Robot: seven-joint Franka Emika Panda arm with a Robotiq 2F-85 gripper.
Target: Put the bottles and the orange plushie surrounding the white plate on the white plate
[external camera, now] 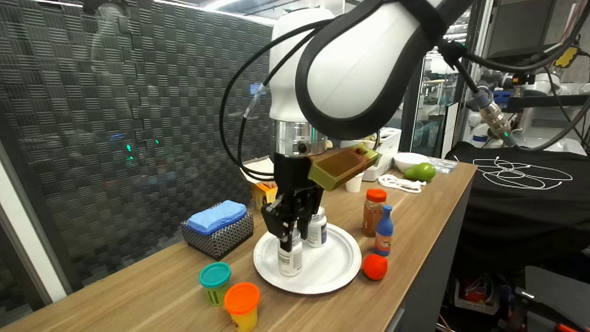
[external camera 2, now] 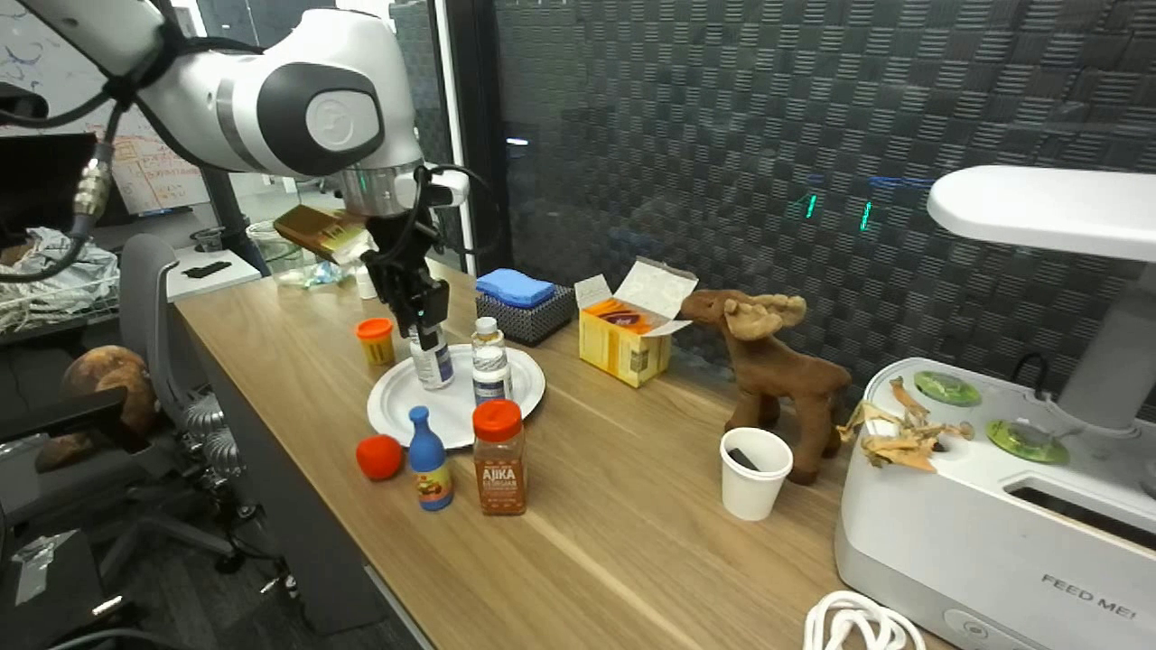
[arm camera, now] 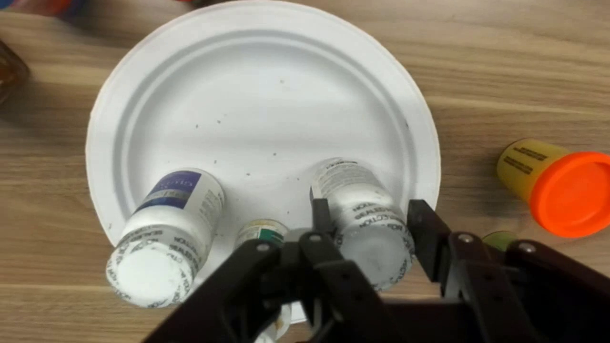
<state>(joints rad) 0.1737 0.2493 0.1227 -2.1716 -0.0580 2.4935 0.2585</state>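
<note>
My gripper (arm camera: 369, 212) is shut on a white bottle (arm camera: 345, 178) near its cap, upright at the white plate's (external camera: 325, 281) surface; whether its base touches is unclear. On the plate, another white bottle (arm camera: 190, 195) has a purple label. A third bottle (arm camera: 252, 233), with a green label, is partly covered by my fingers in the wrist view. Off the plate stand a red-capped jar (external camera 2: 499, 460) and a blue bottle (external camera 2: 430, 460), with the round orange plushie (external camera: 374, 266) beside them. Across the plate are an orange-lidded tub (external camera: 242, 304) and a short green teal-lidded one (external camera: 215, 281).
Behind the plate, a dark mesh box (external camera: 223, 237) carries a blue cloth (external camera: 217, 216). An opened yellow carton (external camera 2: 623, 348), a brown moose toy (external camera 2: 781, 375), a paper cup (external camera 2: 751, 487) and a white appliance (external camera 2: 975, 533) stand farther along. The counter drops off beside the plushie.
</note>
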